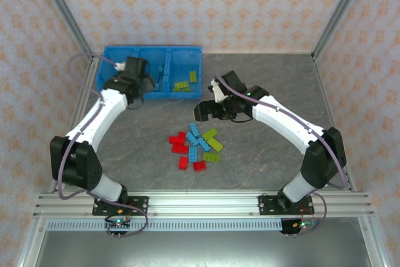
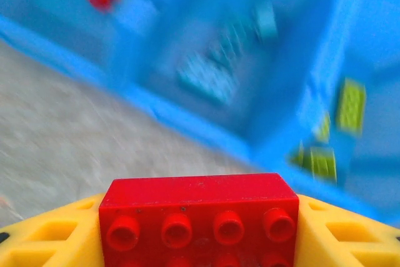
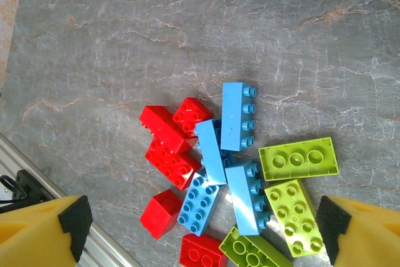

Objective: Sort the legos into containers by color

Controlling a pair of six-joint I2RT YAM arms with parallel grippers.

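Red brick (image 2: 199, 217) clamped in left claw (image 1: 140, 85), near the blue bin's (image 1: 187, 49) front wall; released off-target, it may land among the light-blue bricks (image 2: 206, 76). Right claw (image 3: 203, 223), jaws apart, hangs above the loose pile (image 1: 195, 148) on the surface (image 1: 269, 85).

I looked down on a grey, marble-veined tabletop (image 1: 281, 73) under even, soft light. Walls (image 1: 206, 4) papered pale pink with a repeating orange motif enclosed three sides. Silver metal posts (image 1: 65, 14) stood at the corners, and a ribbed aluminium rail (image 1: 200, 203) ran along the near edge.
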